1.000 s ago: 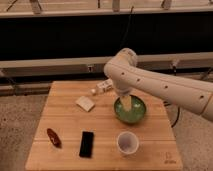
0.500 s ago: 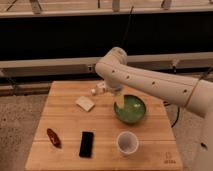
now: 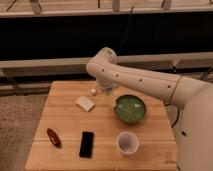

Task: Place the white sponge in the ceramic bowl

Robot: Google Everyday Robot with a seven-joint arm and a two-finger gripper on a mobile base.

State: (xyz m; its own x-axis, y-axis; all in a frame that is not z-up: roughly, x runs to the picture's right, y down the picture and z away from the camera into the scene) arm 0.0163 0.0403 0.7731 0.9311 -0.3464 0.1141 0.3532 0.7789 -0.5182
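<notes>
Wooden table [image 3: 107, 125] holds the white sponge [image 3: 85, 103] lying flat, near the ceramic bowl [image 3: 130, 108] but apart from it (the bowl has nothing inside yet). A descent that is off-centre could push the soft sponge away instead of catching it. Just behind the sponge the gripper [image 3: 104, 90] hangs well above the table under the sharply bent arm [image 3: 135, 80], and one cannot tell if it is open or closed.

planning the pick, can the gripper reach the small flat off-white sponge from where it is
Probably yes: the gripper hangs close behind the small flat off-white sponge, whose top lies uncovered on the wood; the glossy green bowl sits clear on the gripper's other side.
</notes>
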